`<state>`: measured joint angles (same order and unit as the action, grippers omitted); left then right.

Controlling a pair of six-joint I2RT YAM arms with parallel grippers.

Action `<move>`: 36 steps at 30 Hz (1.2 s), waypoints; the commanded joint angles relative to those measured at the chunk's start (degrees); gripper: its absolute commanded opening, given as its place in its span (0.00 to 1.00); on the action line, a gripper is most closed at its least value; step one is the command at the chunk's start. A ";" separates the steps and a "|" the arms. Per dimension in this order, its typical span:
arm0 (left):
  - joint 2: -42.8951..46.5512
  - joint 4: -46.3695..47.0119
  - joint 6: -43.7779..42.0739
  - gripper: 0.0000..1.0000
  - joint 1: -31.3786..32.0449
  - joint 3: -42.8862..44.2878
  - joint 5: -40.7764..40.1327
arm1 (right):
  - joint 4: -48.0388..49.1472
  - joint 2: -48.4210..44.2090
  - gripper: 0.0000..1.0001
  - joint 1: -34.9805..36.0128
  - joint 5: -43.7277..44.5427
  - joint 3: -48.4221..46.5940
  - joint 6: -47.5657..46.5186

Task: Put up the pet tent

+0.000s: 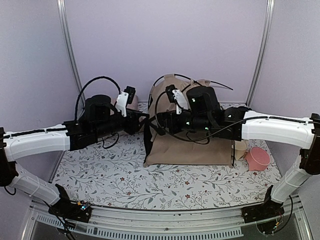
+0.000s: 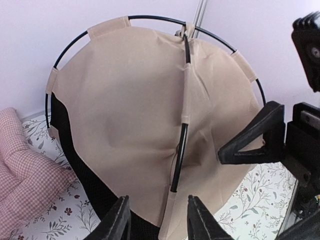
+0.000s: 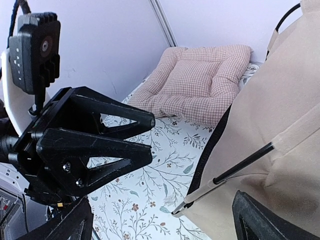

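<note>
My left claw [image 2: 158, 204] is partly spread and pinches nothing. My right claw [image 3: 162, 214] is spread wide and empty. The pet tent [image 1: 187, 149] stands upright at the rear centre of the tabletop [image 1: 125, 181], with the pink checked cushion [image 3: 200, 75] to its left.
</note>
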<state>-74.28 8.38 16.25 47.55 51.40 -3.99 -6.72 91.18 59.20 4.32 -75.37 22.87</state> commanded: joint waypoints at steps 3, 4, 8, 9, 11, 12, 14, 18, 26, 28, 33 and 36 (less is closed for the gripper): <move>-4.44 -3.55 -2.07 0.41 -0.64 7.03 4.67 | -3.98 -7.17 0.99 -6.56 -4.69 -1.27 -0.84; -5.53 -4.67 -2.24 0.41 -0.61 8.42 5.17 | -4.43 -8.42 0.99 -8.19 -5.99 -1.26 -0.88; -10.05 -8.88 -2.81 0.41 -0.29 14.03 5.69 | -6.52 -11.77 0.99 -14.21 -8.26 -1.49 -0.80; -11.03 -9.77 -2.99 0.40 -0.09 15.29 5.63 | -6.95 -12.61 0.99 -15.16 -8.20 -1.53 -0.92; -12.79 -11.35 -3.53 0.40 0.38 17.53 5.28 | -7.52 -14.12 0.99 -16.69 -7.63 -1.45 -1.51; -13.61 -12.15 -3.77 0.39 0.53 18.52 4.94 | -7.86 -14.78 0.99 -17.38 -6.95 -1.44 -2.15; -15.41 -13.83 -4.18 0.37 0.92 21.02 4.40 | -8.79 -15.89 0.99 -18.66 -5.86 -1.66 -3.05; -18.52 -16.78 -5.15 0.34 1.77 24.46 2.28 | -11.48 -17.27 0.99 -22.43 -5.16 -2.09 -5.08; -23.06 -20.83 -6.52 0.27 2.64 28.59 0.70 | -15.66 -15.09 0.97 -30.57 -13.67 -2.17 -11.39; -23.60 -21.25 -6.75 0.26 2.84 29.07 0.80 | -15.52 -13.31 0.92 -32.63 -16.47 -2.74 -12.16; -24.28 -21.96 -6.92 0.18 3.18 29.97 0.86 | -15.42 -7.32 0.73 -34.50 -23.14 -6.76 -13.63; -24.39 -21.96 -7.15 0.12 3.18 30.11 0.70 | -15.75 -3.69 0.64 -34.50 -25.64 -9.60 -14.62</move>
<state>-97.95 -12.73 9.89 50.11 79.59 -2.68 -21.89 83.90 24.77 -15.20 -80.86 10.68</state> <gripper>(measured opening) 0.152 0.686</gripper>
